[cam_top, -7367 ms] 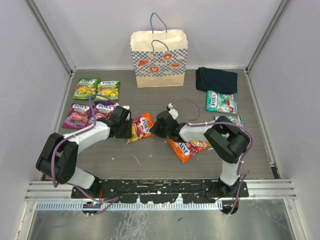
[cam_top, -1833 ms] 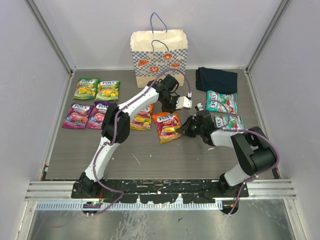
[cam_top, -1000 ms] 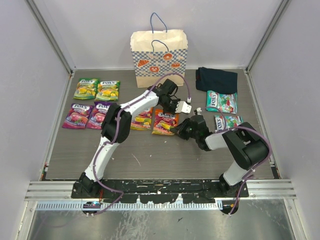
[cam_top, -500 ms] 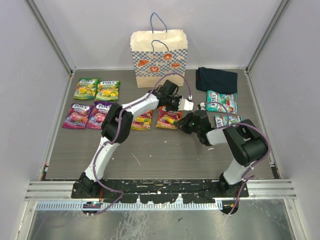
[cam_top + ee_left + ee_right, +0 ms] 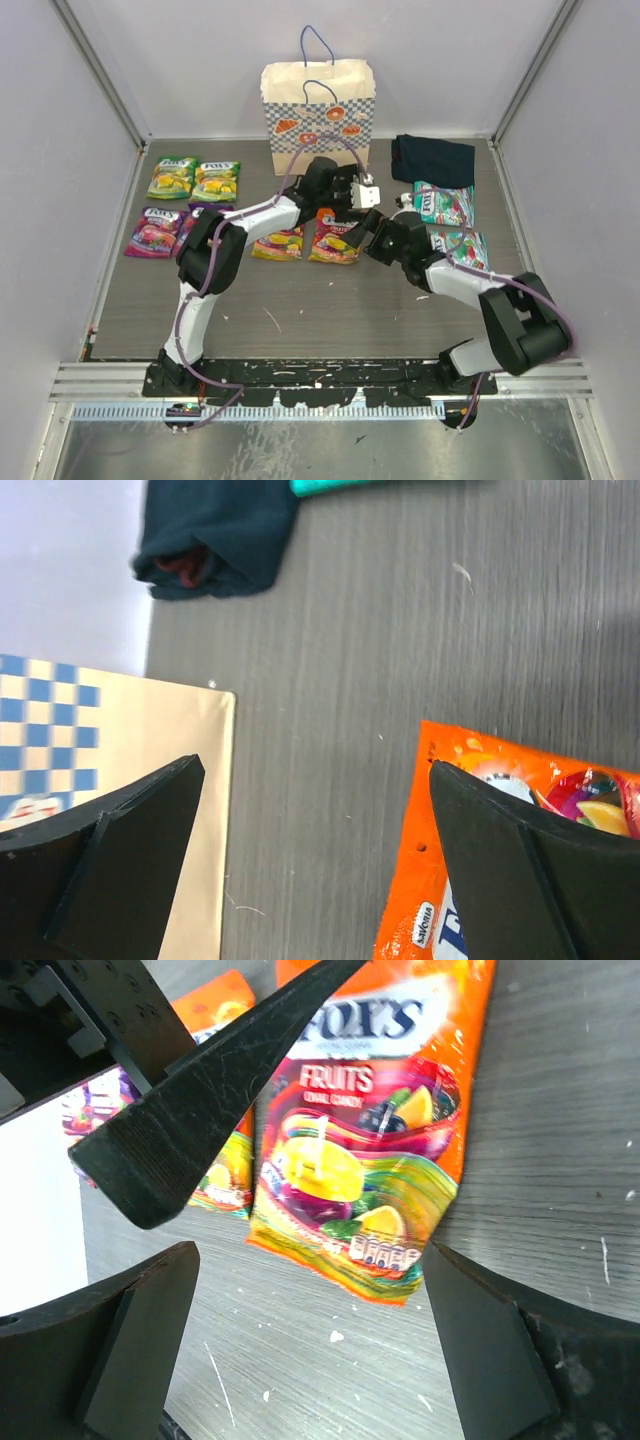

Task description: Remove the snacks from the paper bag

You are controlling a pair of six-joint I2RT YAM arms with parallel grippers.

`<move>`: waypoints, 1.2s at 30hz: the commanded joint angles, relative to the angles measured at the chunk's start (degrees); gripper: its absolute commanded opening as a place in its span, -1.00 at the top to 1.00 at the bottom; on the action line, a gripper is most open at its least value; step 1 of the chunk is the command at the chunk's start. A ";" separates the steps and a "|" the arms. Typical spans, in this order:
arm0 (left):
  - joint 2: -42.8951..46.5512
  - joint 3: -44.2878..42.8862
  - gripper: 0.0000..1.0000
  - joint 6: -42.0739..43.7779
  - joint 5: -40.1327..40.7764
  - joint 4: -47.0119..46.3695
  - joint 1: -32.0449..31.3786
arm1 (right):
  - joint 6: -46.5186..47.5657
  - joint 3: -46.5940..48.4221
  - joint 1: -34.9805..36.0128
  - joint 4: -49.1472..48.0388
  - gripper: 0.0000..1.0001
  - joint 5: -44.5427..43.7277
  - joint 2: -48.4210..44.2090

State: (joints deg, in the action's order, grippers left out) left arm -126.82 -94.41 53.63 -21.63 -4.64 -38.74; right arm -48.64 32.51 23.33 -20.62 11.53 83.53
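We log two orange pouches [image 5: 335, 240], table [image 5: 300, 292] centre, apparently colour-sorted; left pincer [image 5: 315, 768] and right pincer [image 5: 310, 1252] both spread, empty.

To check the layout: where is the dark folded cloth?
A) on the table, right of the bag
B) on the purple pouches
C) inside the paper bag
A: the cloth lies right of the standing paper bag, apart from it.

Orange pouch [image 5: 540, 775]: under left gripper [image 5: 316, 768], lower part cut by frame edge, more hidden behind the gripper. Paper bag [image 5: 150, 725]: beside gripper, cropped (contents unseen). Teal pouch [image 5: 330, 485]: sliver ahead.
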 commanded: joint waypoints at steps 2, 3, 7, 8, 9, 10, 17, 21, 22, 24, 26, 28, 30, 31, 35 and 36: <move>11.47 -0.82 -0.96 -16.13 -1.10 -7.04 2.15 | 8.12 4.41 0.00 9.63 -1.00 -6.10 -11.26; 12.76 -1.35 -0.96 -19.76 -1.13 -6.00 2.96 | 9.38 5.06 0.02 11.85 -1.00 -8.07 -12.86; 15.19 -12.57 -0.96 -37.32 4.43 12.65 6.24 | 13.92 6.87 -0.10 16.55 -1.00 -14.23 -17.63; 15.31 -15.25 -0.96 -41.21 5.37 19.14 7.52 | 14.72 6.89 -0.10 16.50 -1.00 -15.53 -18.60; 15.85 -16.10 -0.98 -45.10 5.69 23.46 8.94 | 15.49 6.61 -0.13 16.11 -1.00 -17.15 -19.71; 17.12 -14.66 -0.96 -48.00 5.70 25.86 10.32 | 16.16 6.48 -0.10 15.61 -1.00 -18.10 -20.74; 42.54 21.60 -0.96 -62.96 8.24 14.96 25.24 | 20.26 8.03 -0.16 17.67 -1.00 -28.24 -25.24; 60.46 35.66 -0.96 -65.42 20.10 15.96 33.64 | 20.55 6.99 -0.37 18.39 -1.00 -35.83 -27.27; 64.47 38.44 -0.96 -64.19 24.19 16.17 33.77 | 20.55 6.64 -0.40 18.60 -1.00 -37.08 -27.66; 71.72 43.10 -0.96 -63.38 29.11 14.50 33.86 | 20.67 6.22 -0.45 18.82 -1.00 -38.50 -28.21; 76.19 45.93 -0.96 -64.14 30.11 11.40 33.77 | 20.77 6.05 -0.55 18.80 -1.00 -38.81 -28.05; 77.91 46.13 -0.96 -64.78 28.91 10.73 33.86 | 20.86 6.34 -0.62 19.34 -1.00 -38.45 -27.71; 77.67 45.14 -0.96 -64.94 27.69 12.15 33.78 | 21.01 6.82 -0.61 20.34 -1.00 -38.64 -27.71; 77.12 44.63 -0.96 -64.94 27.49 12.94 33.81 | 21.06 6.97 -0.65 20.76 -1.00 -38.87 -27.93; 75.45 44.41 -0.96 -65.09 26.70 13.33 33.82 | 21.22 6.32 -0.72 20.77 -1.00 -39.44 -29.46; 75.19 44.47 -0.96 -65.10 26.65 13.53 33.82 | 21.34 6.32 -0.66 20.77 -1.00 -39.54 -29.61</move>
State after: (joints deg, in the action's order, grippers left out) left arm -49.76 -48.97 -10.57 4.73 10.02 -4.82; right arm -28.29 37.78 22.85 1.37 -25.41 56.34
